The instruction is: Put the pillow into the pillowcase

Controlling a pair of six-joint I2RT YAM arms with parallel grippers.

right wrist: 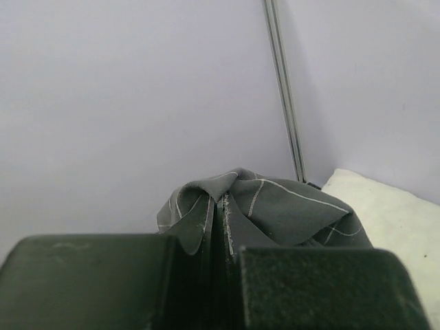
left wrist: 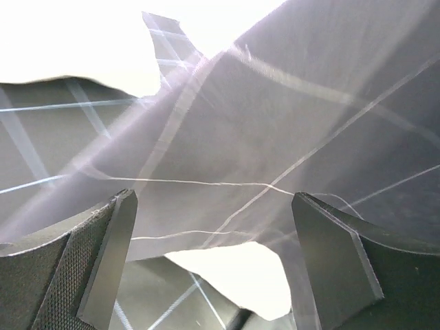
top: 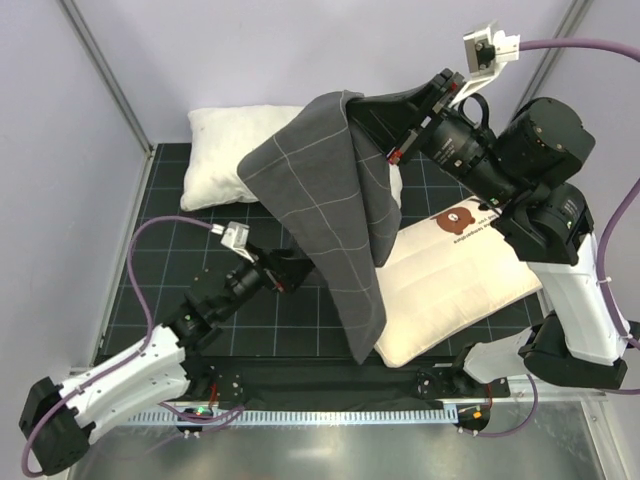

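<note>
Over the mat (top: 165, 200), the pillowcase (top: 320, 200) is pinched by the right gripper (right wrist: 221, 237); the left gripper (left wrist: 214, 198) is spread wide, apparently empty.

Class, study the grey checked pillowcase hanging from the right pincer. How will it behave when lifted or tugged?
Probably floppy: the pillowcase drapes in soft folds from the right pincer. Likely light for its size, since that one pinch holds it aloft. It may swing or bunch if tugged, as its lower end looks unheld.

Gridded table (top: 170, 300): pillow (top: 460, 290), white pillow (top: 215, 150)
</note>
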